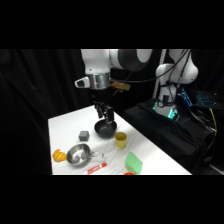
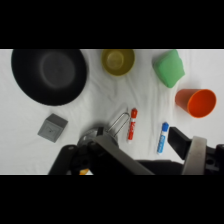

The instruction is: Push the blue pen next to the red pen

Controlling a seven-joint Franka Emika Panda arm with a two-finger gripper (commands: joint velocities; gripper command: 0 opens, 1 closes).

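Jaws: spread. The gripper [image 2: 150, 160] fills the bottom of the wrist view as black linkage and two pale fingers with black tips, standing apart, and grips nothing that I can see. In the side view it hangs above the black bowl [image 1: 105, 129].

Wrist view, left to right: black bowl at upper left; grey block [image 2: 52, 127] below it; yellow cup [image 2: 118, 61] top centre; a wire handle near the linkage, just beside the red pen [image 2: 132, 124]. The blue pen [image 2: 162, 137] lies a little to the right of the red one, roughly parallel, apart and not touching. Green block [image 2: 169, 68] sits above them, orange cup [image 2: 196, 102] at far right.

Risks, as judgement:
- Contact near one end of the blue pen would spin it rather than slide it sideways.
- Pushing too far would knock the red pen into the wire handle.
- Round barrels may roll past the intended spot.
- Coming down on the wrong side would drive the blue pen towards the orange cup.
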